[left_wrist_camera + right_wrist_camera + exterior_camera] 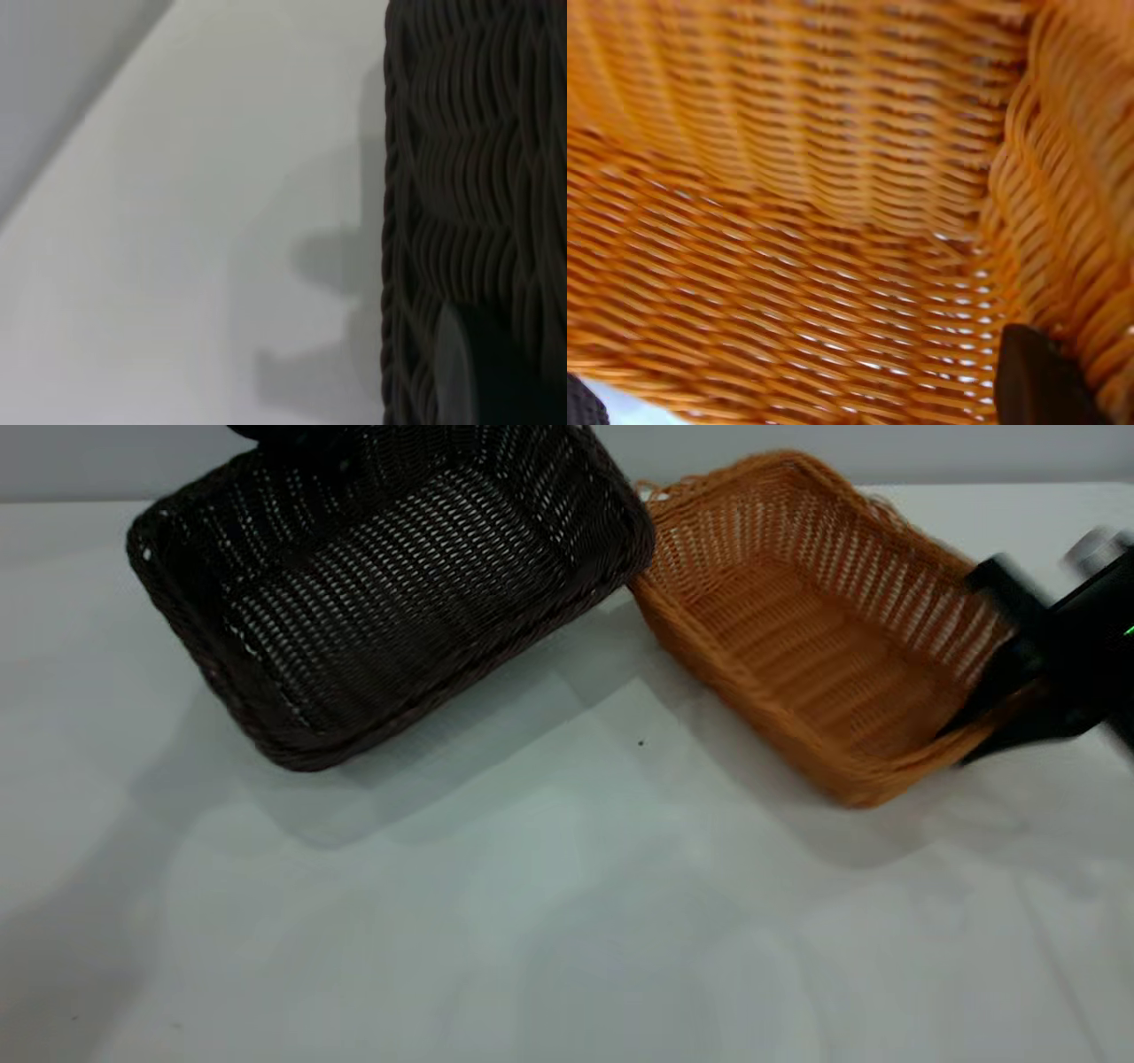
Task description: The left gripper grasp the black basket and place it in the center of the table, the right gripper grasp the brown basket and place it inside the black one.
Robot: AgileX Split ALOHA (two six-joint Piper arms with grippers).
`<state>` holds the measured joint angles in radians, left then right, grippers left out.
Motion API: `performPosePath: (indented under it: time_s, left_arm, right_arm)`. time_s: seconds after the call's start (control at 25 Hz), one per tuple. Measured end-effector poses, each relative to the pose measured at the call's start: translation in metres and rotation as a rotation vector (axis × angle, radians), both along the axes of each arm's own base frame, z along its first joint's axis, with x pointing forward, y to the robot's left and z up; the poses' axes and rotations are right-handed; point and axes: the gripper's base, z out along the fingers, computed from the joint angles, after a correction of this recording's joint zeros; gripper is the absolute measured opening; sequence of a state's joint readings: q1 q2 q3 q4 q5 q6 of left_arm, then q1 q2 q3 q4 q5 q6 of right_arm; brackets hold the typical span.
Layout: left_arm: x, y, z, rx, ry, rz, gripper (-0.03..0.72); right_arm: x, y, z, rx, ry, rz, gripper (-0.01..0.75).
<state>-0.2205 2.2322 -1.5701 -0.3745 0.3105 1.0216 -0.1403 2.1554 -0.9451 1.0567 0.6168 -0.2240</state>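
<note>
Wicker looked light and stiff: the left hand (461, 372) gripped the tilted black basket (390, 584) by its rim, the right hand (1005, 713) the brown basket (815, 646) likewise.

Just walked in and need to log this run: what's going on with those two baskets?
Both arms are handling a basket each. The left gripper, barely in view at the far edge, has the black basket tilted up off the table. The right gripper is clamped on the near right corner of the brown basket, which is still resting on the table. The baskets sit side by side, corners nearly touching; neither is nested yet.
</note>
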Motion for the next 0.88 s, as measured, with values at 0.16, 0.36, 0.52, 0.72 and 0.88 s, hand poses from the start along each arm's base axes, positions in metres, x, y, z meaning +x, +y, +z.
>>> performPosePath:
  time_s: [0.16,0.36,0.52,0.72,0.88]
  left_arm:
    - [-0.011,-0.012,-0.004,0.103,0.022,-0.252,0.076]
    - [-0.034,-0.056,-0.007,0.159,0.048,-0.563,0.076]
    - [-0.052,-0.097,-0.009,0.156,0.023,-0.701,0.076]
    - [-0.068,-0.125,-0.025,0.156,0.053,-0.764,0.084]
    - [-0.069,-0.129,-0.027,0.14,0.061,-0.73,0.174]
  right_arm:
    - [0.023,-0.05,0.036,0.008,-0.133,0.035,0.067]
    - [0.048,-0.088,0.088,-0.007,-0.32,0.089,0.067]
    - [0.06,-0.09,0.112,0.02,-0.387,0.156,0.067]
    - [0.066,-0.091,0.125,0.019,-0.424,0.223,0.067]
    - [0.065,-0.089,0.128,0.039,-0.431,0.262,0.067]
